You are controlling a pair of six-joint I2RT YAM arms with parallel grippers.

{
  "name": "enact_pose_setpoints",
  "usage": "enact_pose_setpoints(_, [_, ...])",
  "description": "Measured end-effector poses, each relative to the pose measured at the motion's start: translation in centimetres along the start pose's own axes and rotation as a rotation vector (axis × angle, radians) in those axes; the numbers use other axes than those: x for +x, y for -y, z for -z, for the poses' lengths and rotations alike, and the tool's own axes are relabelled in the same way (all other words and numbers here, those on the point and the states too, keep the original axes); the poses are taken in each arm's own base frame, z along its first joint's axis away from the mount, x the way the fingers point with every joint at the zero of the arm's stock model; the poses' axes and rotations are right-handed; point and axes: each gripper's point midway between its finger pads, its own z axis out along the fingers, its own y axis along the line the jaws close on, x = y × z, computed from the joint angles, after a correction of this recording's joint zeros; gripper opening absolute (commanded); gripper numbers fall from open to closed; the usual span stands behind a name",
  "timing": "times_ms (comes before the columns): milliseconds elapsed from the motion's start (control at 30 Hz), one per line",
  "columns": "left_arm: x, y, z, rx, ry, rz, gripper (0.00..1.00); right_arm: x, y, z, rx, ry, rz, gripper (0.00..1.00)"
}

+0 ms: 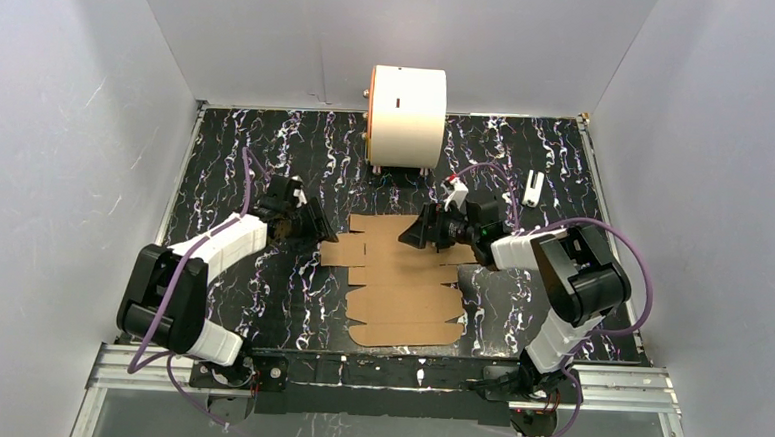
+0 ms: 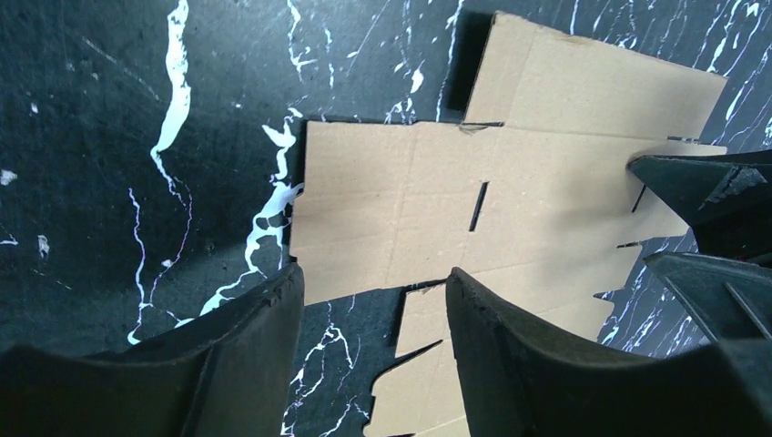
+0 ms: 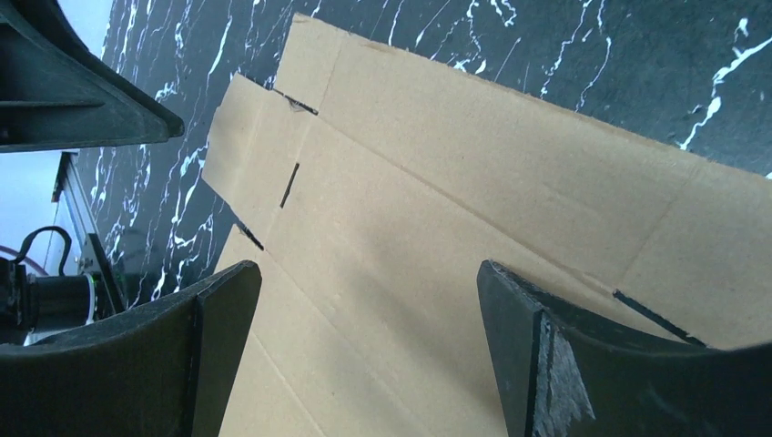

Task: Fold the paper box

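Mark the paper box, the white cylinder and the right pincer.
paper box (image 1: pixel 404 302): top view, centre of the flat sheet.
white cylinder (image 1: pixel 409 115): top view, its curved side.
right pincer (image 3: pixel 366 273): right wrist view, the gap midway between its open fingertips.

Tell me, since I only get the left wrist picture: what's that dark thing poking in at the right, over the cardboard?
Observer: Those are the right fingers, reaching over the paper box from the opposite side.
Operator: Are they pinching it?
Observer: No; the right wrist view shows them spread wide, with the cardboard flat beneath.
Operator: Anything else nearby?
Observer: A white cylinder with an orange rim stands farther back, behind the sheet.
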Motion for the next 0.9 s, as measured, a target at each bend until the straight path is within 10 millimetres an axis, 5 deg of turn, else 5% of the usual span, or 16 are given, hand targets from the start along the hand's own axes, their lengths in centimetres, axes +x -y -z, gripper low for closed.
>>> enact_pose_setpoints(533, [2.5,-2.2,-0.8,0.007,-0.056,0.050,0.59,0.7,-0.3,0.5,-0.026,0.018,0.016,0.99])
enact_pose_setpoints(900, [3.0,-1.3,-1.2,0.079,-0.072,0.064,0.50,0.8,-0.3,0.6,-0.028,0.022,0.017,0.99])
